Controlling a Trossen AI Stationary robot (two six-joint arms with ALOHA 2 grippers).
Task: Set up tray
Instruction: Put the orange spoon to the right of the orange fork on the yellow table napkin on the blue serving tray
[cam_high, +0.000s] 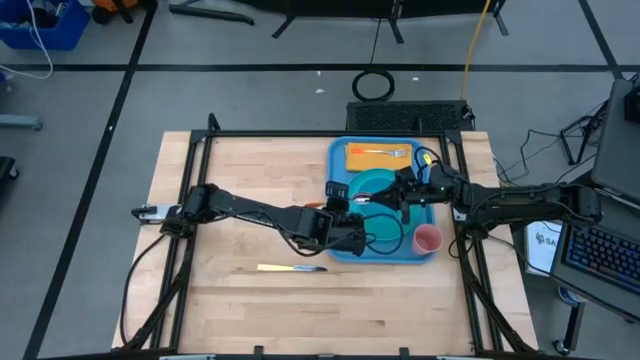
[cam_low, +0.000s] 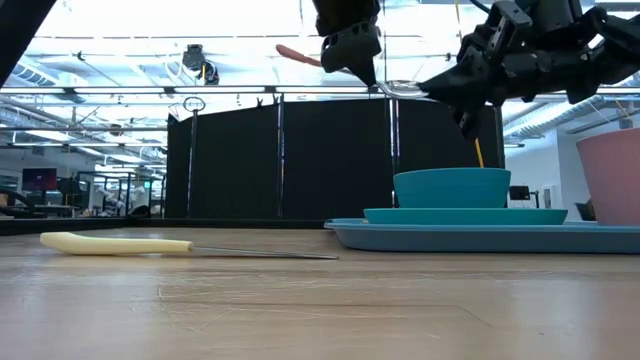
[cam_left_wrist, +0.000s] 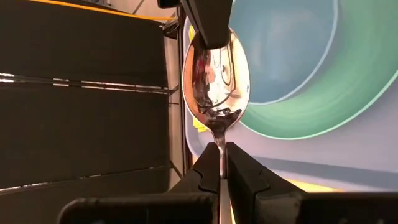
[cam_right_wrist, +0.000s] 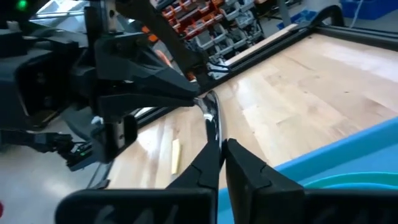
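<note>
Nearest, a cream-handled knife (cam_high: 291, 268) lies alone on the wooden desk (cam_high: 240, 300). Beyond it the blue tray (cam_high: 342, 160) sits toward the desk's right side, carrying a pink cup (cam_high: 427, 239), turquoise plate (cam_low: 465, 215) with bowl (cam_low: 452, 187), and yellow napkin (cam_high: 380, 157). Above the plate, left end effector (cam_left_wrist: 221, 163) and right end effector (cam_right_wrist: 221, 147) both pinch one spoon (cam_left_wrist: 214, 78), handle and bowl.

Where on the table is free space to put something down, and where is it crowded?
Free: the bare wood left of the tray, behind the left arm, and the front strip beyond the knife. Crowded: the tray, with napkin, plate, bowl, pink cup, and both grippers holding a spoon.
</note>
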